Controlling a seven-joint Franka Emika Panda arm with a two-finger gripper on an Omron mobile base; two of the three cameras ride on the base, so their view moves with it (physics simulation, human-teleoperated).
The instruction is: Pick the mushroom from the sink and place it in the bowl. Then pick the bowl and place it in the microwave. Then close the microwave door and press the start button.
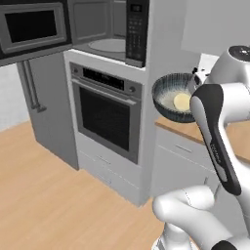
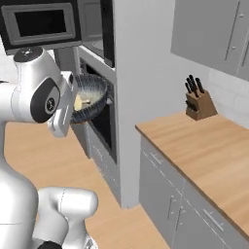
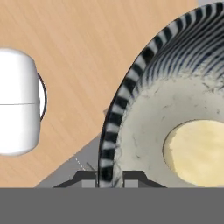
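Note:
My gripper (image 3: 108, 178) is shut on the near rim of the bowl (image 3: 166, 100), one fingertip inside the rim and one outside. It holds the dark ribbed bowl (image 1: 171, 97) in the air, right of the wall oven and lower than the microwave (image 1: 105, 29). The pale mushroom (image 1: 181, 102) lies in the bowl's bottom, also seen as the mushroom (image 3: 197, 151) and the mushroom (image 2: 79, 102). The microwave door (image 1: 31, 27) stands swung open to the left, showing the turntable (image 1: 110, 45) and the button panel (image 1: 136, 29). The sink is out of view.
A wall oven (image 1: 107, 112) sits under the microwave. A wooden counter (image 2: 204, 146) runs to the right with a knife block (image 2: 198, 102) at its back and upper cabinets (image 2: 214, 34) above. A tall grey cabinet with a bar handle (image 1: 31, 88) stands left.

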